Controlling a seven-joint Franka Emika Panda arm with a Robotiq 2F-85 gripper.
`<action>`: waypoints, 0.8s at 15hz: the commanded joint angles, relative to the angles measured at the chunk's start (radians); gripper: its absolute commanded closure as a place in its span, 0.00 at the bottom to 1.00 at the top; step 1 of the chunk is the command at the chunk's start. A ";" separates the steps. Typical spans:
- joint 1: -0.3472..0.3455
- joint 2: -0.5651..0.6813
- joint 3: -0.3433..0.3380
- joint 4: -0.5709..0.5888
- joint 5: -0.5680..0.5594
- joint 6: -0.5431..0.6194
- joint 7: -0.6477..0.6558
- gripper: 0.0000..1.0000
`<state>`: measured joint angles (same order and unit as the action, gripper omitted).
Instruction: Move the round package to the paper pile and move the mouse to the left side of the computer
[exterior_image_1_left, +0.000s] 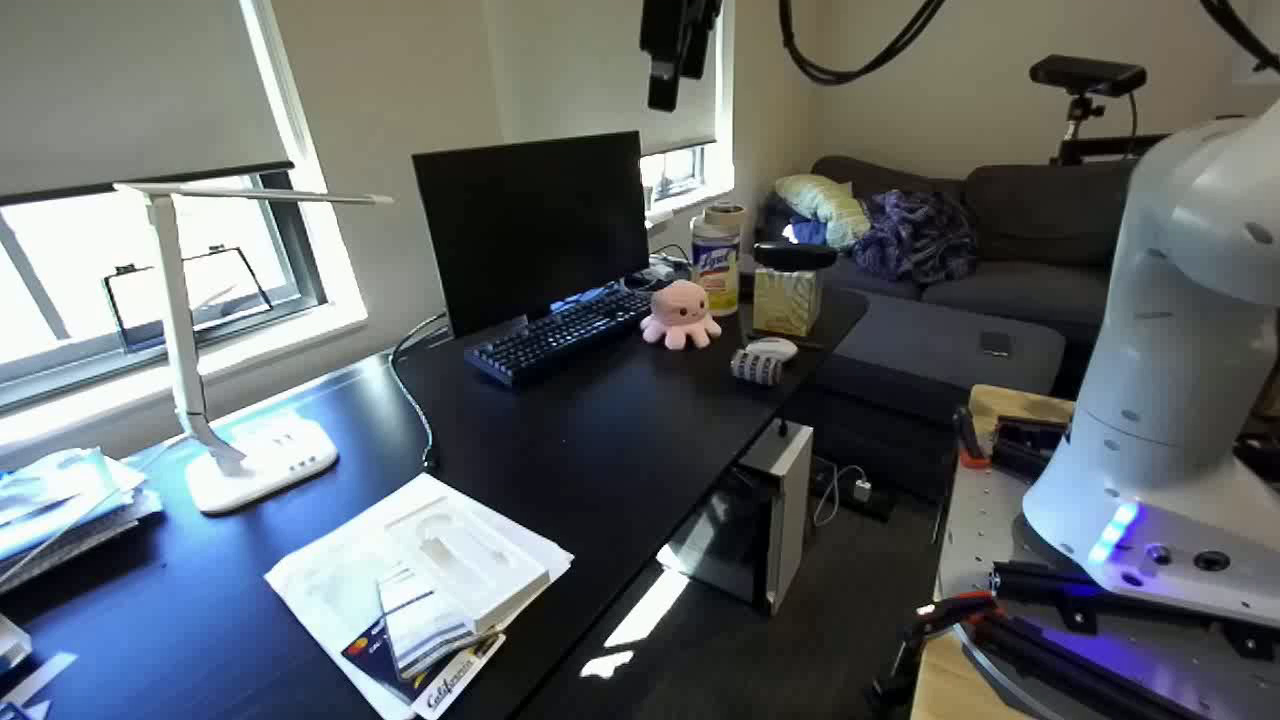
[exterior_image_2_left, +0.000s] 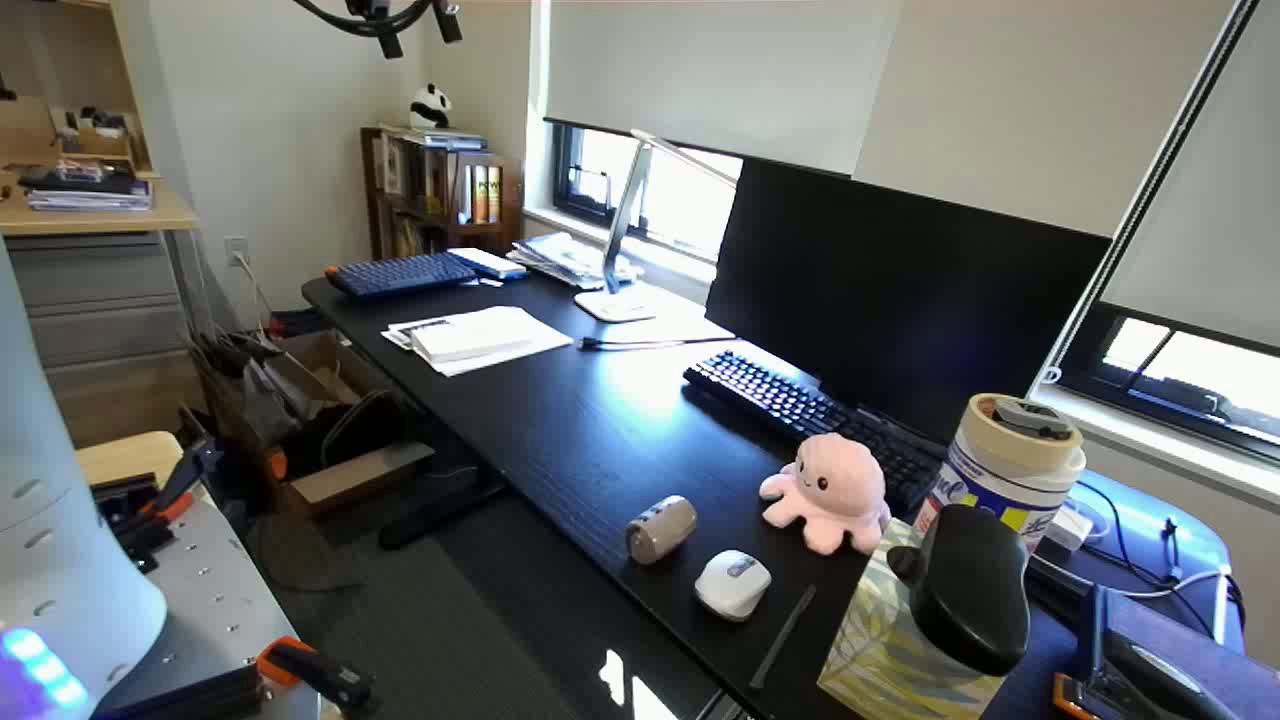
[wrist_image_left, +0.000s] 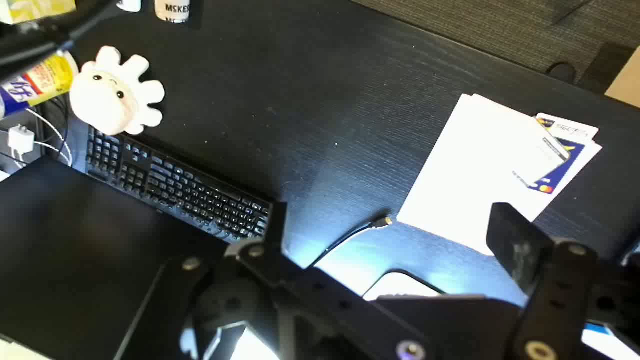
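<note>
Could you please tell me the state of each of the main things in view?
Jaws: open, nothing between them.
Round package: lying on its side.
Mouse: right way up, ungripped.
Paper pile: loose, edges uneven.
Monitor: upright, screen dark.
Cable: near end unplugged.
Lamp: upright, head stretched out; whether lit, cannot tell.
Canister: upright.
Plush octopus: sitting upright.
Window blinds: partly lowered.
Base light: glowing blue.
</note>
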<state>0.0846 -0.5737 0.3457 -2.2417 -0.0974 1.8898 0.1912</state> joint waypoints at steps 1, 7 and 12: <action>0.031 0.007 -0.022 0.003 -0.017 -0.004 0.015 0.00; 0.024 0.065 -0.090 -0.001 0.010 0.043 -0.019 0.00; -0.013 0.146 -0.237 -0.113 0.033 0.171 -0.074 0.00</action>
<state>0.0923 -0.4802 0.1789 -2.2929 -0.0921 1.9798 0.1695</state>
